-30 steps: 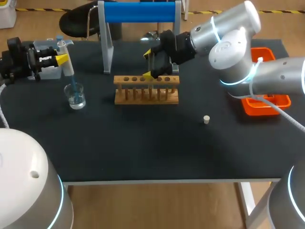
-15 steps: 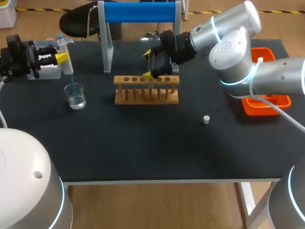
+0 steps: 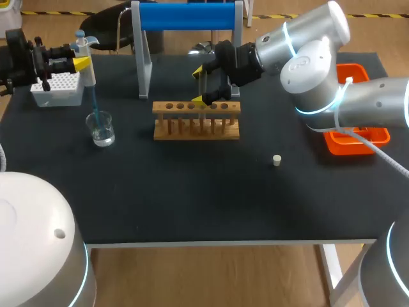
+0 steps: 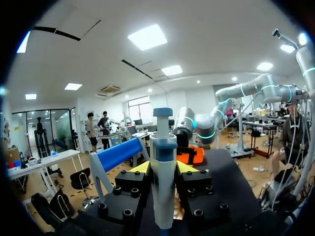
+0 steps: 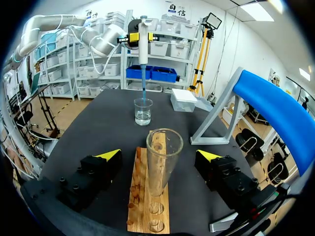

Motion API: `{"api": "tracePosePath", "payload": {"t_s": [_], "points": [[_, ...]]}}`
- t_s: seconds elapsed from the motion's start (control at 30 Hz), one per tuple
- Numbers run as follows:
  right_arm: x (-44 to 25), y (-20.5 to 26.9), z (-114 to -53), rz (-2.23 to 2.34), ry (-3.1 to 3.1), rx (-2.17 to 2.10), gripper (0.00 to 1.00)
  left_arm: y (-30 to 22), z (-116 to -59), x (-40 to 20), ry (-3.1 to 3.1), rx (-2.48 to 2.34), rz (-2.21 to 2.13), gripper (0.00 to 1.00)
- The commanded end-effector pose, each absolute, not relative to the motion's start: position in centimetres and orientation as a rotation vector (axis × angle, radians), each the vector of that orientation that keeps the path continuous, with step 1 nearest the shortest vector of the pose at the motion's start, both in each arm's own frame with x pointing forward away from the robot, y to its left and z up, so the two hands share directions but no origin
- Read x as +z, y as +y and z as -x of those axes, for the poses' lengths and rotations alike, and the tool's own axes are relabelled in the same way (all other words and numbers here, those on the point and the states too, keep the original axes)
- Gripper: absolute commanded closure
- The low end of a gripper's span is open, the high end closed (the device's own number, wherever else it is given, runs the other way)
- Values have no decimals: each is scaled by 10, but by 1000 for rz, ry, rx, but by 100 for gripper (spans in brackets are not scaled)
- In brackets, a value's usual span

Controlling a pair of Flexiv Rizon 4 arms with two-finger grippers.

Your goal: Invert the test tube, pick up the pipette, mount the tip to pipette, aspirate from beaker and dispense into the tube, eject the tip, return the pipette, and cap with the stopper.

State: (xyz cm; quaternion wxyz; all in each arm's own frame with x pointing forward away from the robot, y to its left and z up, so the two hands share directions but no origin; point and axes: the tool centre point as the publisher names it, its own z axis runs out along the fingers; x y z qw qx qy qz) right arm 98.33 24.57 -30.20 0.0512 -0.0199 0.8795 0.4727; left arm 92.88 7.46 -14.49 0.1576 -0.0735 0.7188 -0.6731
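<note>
While the left end effector (image 4: 163, 168) is clamped on the pipette (image 3: 88, 67), its fingers pressing the barrel from both sides, the blue tip (image 3: 95, 102) hangs down to the beaker (image 3: 101, 128) at the left of the tabletop (image 3: 192, 198). The tip's end sits at the beaker's mouth or just inside it; whether it touches the liquid I cannot tell.

Further right, the test tube (image 5: 162, 157) stands upright, mouth up, in the wooden rack (image 3: 196, 119). The right end effector (image 3: 203, 84) straddles it with fingers apart, neither one touching the glass. The stopper (image 3: 277, 160) lies alone on the near right, well apart from the rack. The white tip box (image 3: 57, 89) sits far left, behind the beaker.

The step in hand looks like drawing liquid, or carrying it off. Several things could spoil it:
- A sideways move before the tip is clear of the rim could drag the light beaker over.
- A tip that is not seated tightly could drip or drop off on the way across.
- The tube's mouth is narrow and the glass is held only by its rack hole, so a slightly off approach could strike the rim and tilt it.
- The right end effector crowds the tube, so the arms could meet there.
</note>
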Motion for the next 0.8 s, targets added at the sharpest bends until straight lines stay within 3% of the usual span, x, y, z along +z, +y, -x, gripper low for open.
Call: {"api": "tracePosePath", "payload": {"t_s": [0.03,0.37,0.8], "points": [[-301,245,-984,63,2685,1433,0,69,-924,-124,2085,-1881,219,100],[-301,245,-984,63,2685,1433,0,34,-932,-71,2101,-1847,159,100],[-301,245,-984,63,2685,1433,0,-51,-940,-9,2080,-1936,61,100]]}}
